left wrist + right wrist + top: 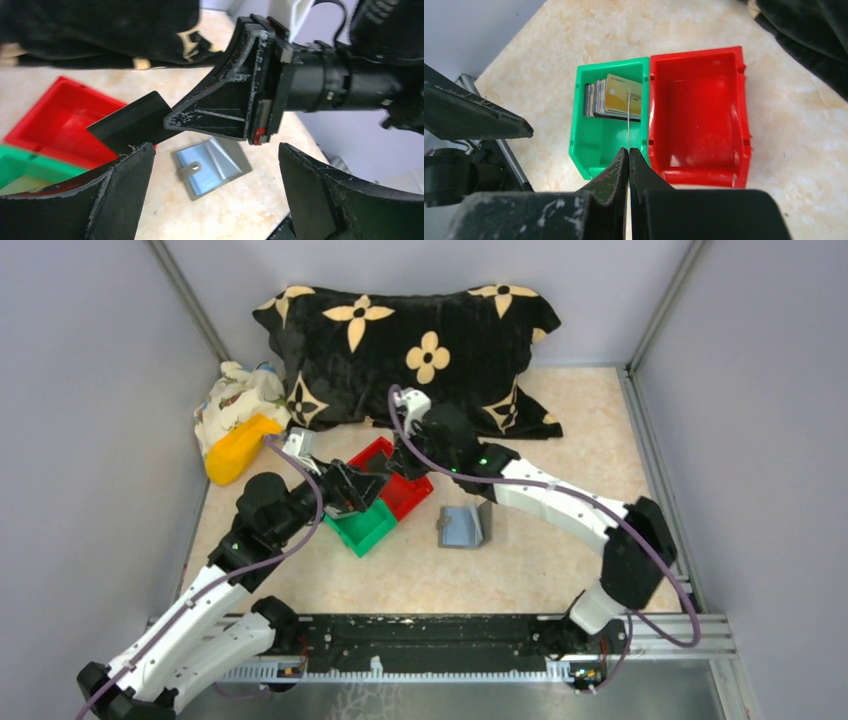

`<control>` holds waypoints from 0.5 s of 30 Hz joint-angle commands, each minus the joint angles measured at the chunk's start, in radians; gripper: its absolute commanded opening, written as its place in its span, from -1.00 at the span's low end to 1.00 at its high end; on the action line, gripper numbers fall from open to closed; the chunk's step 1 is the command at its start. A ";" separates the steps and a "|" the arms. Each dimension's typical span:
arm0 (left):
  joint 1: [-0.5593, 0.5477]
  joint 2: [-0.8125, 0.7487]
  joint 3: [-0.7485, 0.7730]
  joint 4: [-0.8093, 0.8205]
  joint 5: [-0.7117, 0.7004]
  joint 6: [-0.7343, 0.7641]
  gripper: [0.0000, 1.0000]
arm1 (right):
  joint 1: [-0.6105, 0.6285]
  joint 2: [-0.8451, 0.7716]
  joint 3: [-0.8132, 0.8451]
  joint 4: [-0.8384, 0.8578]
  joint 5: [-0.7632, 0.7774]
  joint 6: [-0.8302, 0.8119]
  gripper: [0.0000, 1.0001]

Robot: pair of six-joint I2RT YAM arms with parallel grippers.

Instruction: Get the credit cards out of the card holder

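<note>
The card holder (pixel 462 527) lies open on the table right of the bins, its blue-grey inner face (pixel 212 167) up. My right gripper (pixel 629 150) is shut on a credit card (pixel 629 125), seen edge-on as a thin line above the green bin (pixel 596 145). From the left wrist the same card (pixel 132 125) shows as a dark flat sheet sticking out of the right gripper (pixel 172 121). A stack of several cards (pixel 614 97) rests in the green bin. My left gripper (pixel 215 150) hangs open just beside the right one, with nothing between its fingers.
A red bin (pixel 696 110) stands against the green one. Behind them lies a black flowered pillow (pixel 420 340); a yellow object (pixel 238 448) and a patterned cloth (pixel 235 390) are at the back left. Grey walls enclose the table on three sides.
</note>
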 commanded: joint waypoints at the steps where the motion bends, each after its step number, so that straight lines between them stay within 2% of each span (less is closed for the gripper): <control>1: 0.006 -0.067 0.016 -0.211 -0.270 0.012 0.99 | 0.081 0.116 0.215 -0.169 0.123 -0.129 -1.00; 11: 0.006 -0.202 0.045 -0.355 -0.519 -0.033 0.99 | 0.204 0.361 0.467 -0.306 0.269 -0.221 -1.00; 15: 0.006 -0.223 0.056 -0.384 -0.546 -0.041 0.99 | 0.217 0.403 0.493 -0.307 0.267 -0.227 -1.00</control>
